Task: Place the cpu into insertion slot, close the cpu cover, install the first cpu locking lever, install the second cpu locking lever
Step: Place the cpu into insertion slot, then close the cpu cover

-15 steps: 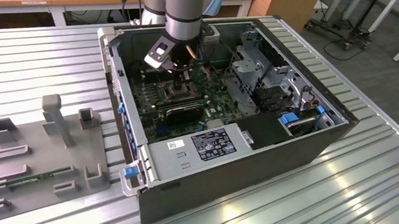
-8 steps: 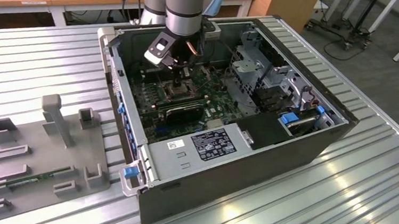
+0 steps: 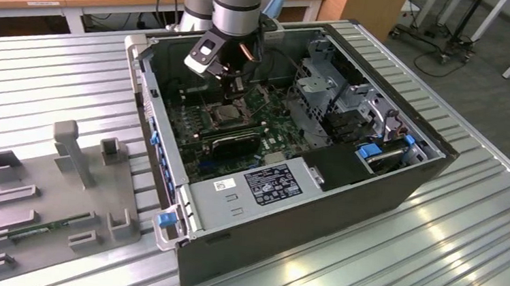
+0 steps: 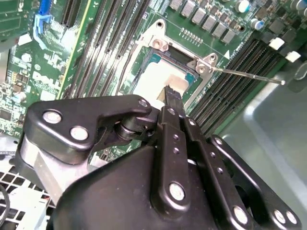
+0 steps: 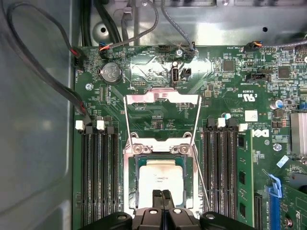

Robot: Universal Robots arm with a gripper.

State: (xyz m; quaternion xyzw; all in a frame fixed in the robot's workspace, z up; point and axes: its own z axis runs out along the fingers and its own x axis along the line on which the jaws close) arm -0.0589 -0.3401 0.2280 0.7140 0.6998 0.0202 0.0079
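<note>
Hand [image 5: 161, 195] is pressed together: the two black fingertips [image 5: 157, 195] meet side by side with nothing pinched between them. It hangs low over the insertion slot [image 5: 129, 178], tips over the chip. The cpu [image 5: 160, 178] lies flat inside the insertion slot, seated square in it. The hand's tips are over the chip; cannot tell whether they touch it or sit just above.

The cpu is a small flat square with a pale silvery-grey metal top, matte, with faint print. A dark frame surrounds it inside the slot, with a bright silver metal rim outside that.

The cpu cover [image 5: 162, 99] is open. It is a thin shiny silver frame with a big window cut through it, swung up from its hinge on the slot's far edge, away from the hand. Green board shows through the window.

A locking lever [image 5: 201, 177], a thin bare wire rod, runs slantwise along one side of the slot, unlatched and sticking out past it.

Long narrow black memory slots [image 5: 98, 177] flank the insertion slot on both sides, parallel to it. A round silver coin battery [image 5: 111, 72] sits on the green circuit board [image 5: 225, 96] beyond the open cover. Black cables [image 5: 43, 72] curve along the board edge on the battery's side of the slot.

In the exterior view the slot is deep inside an open dark computer case [image 3: 341, 211] lying on a ribbed grey metal worktop [image 3: 60, 73], and the arm reaches down into the case over the slot. Well away from the slot, outside the case, is a grey plastic fixture tray [image 3: 51, 195] with blocky posts.
</note>
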